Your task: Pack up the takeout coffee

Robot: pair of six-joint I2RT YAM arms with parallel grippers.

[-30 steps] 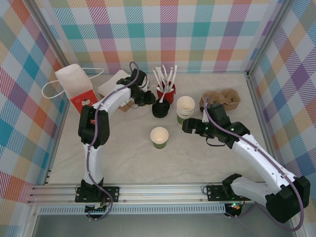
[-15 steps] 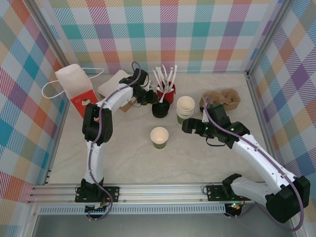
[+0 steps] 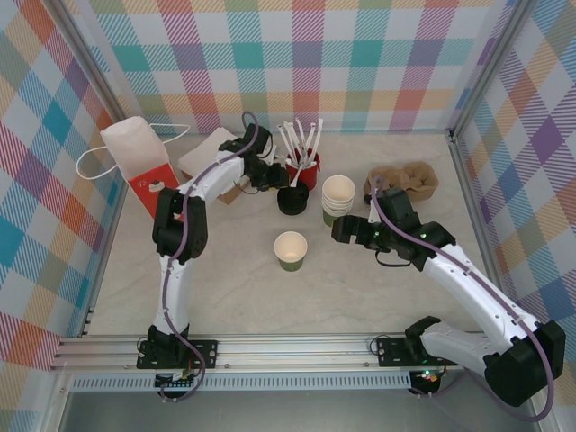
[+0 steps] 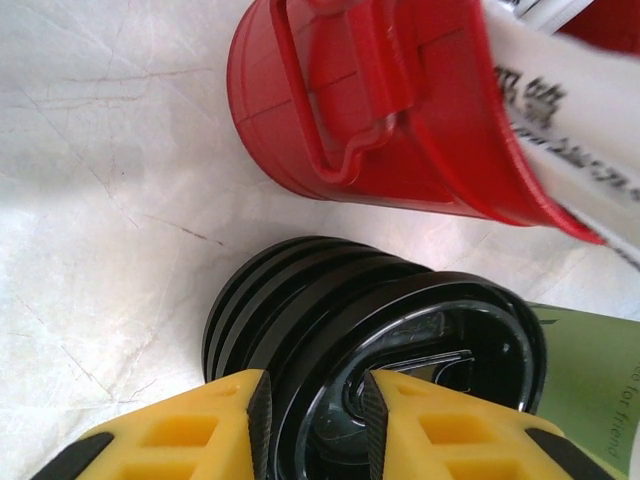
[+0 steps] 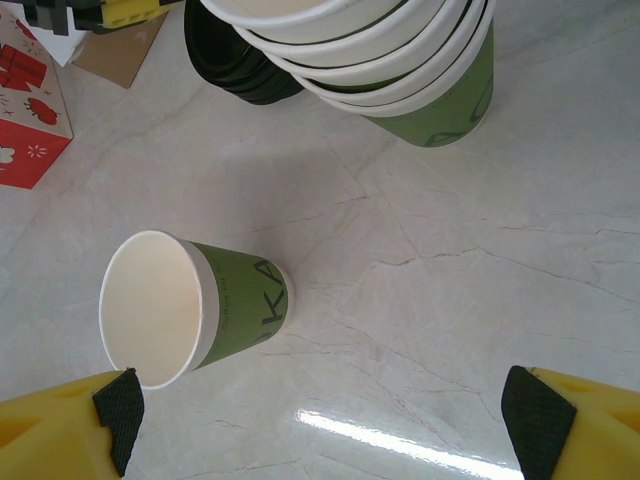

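Observation:
One open green takeout coffee cup [image 3: 291,250] [image 5: 200,305] stands alone mid-table. A stack of the same green cups [image 3: 338,200] [image 5: 400,60] stands further back. A stack of black lids [image 3: 292,200] [image 4: 380,340] sits left of that stack, in front of the red cup with white sticks [image 3: 303,169] [image 4: 400,110]. My left gripper [image 3: 277,183] [image 4: 318,420] is partly open around the top lid's rim, one pad outside and one inside. My right gripper [image 3: 340,230] [image 5: 330,415] hangs wide open above the table with nothing in it, the single cup by its left finger.
A red-and-white paper bag [image 3: 137,160] [image 5: 30,110] stands at the back left. A brown cardboard cup carrier [image 3: 402,181] lies at the back right. A white box and a brown cardboard piece [image 3: 216,166] lie behind the left arm. Bare marble lies in front of the single cup.
My left wrist has shifted slightly at the lid stack, its jaws settling on the top lid's rim. The right arm and the cups have not moved.

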